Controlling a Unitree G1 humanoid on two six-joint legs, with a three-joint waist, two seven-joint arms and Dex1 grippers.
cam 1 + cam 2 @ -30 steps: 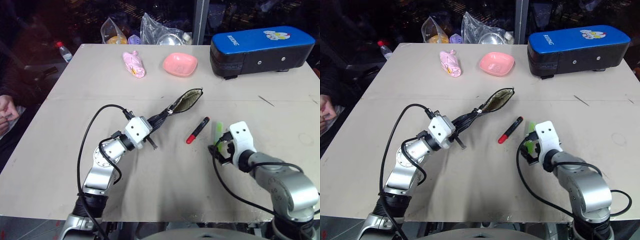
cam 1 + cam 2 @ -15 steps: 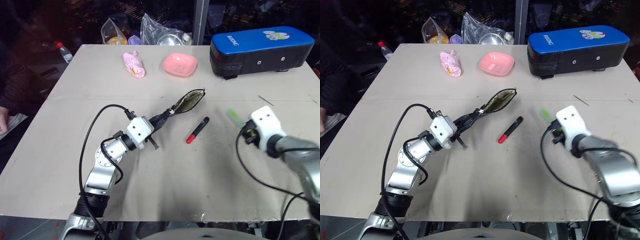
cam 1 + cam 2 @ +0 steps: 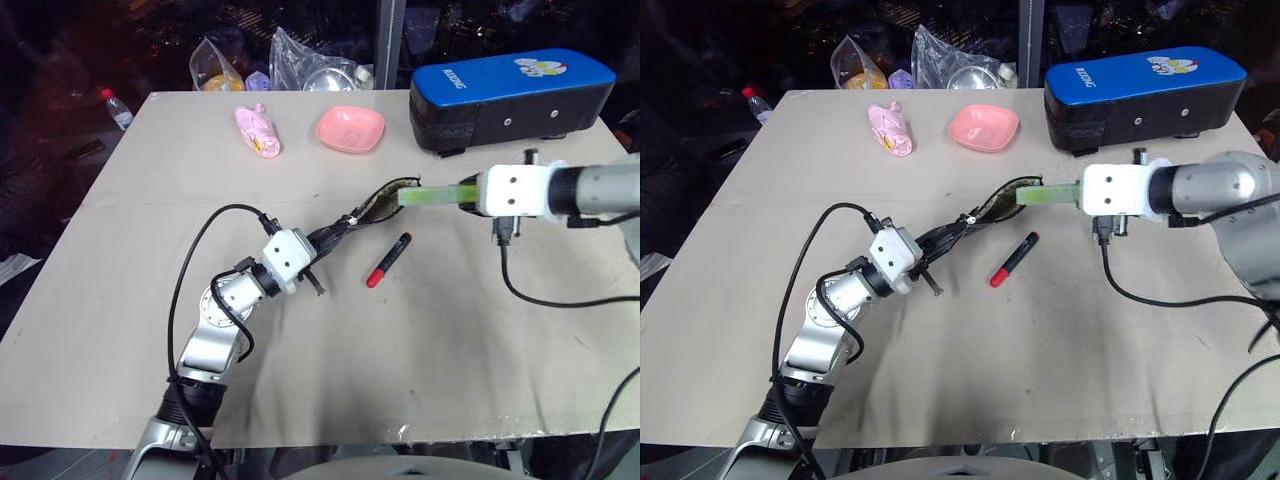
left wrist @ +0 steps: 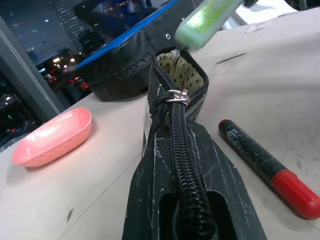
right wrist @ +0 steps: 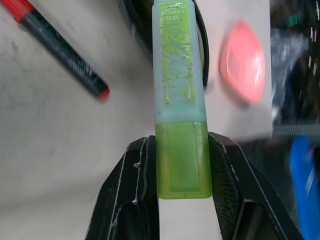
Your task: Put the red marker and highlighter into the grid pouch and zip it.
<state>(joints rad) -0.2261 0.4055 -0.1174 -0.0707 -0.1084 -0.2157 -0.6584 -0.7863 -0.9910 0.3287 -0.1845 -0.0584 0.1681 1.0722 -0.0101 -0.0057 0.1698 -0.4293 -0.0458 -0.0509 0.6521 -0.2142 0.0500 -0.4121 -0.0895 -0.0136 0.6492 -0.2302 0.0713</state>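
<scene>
Gripping the highlighter (image 3: 432, 194) by its green cap, the right gripper (image 3: 466, 196) is aiming it at the grid pouch (image 3: 385, 199) mouth; the left gripper (image 3: 318, 250) is clamping the pouch's zipper end, red marker (image 3: 389, 260) lying beside.

White lettering runs along the blue lid of the hard case (image 3: 510, 92), beside a small cartoon figure printed nearer its other end; the letters are too small to spell out with confidence; raised print sits on the pale barrel of the highlighter (image 5: 178, 75), a short line with what look like digits beneath, not legible; a round printed mark shows on the black barrel of the red marker (image 4: 265, 162), unreadable too.
</scene>
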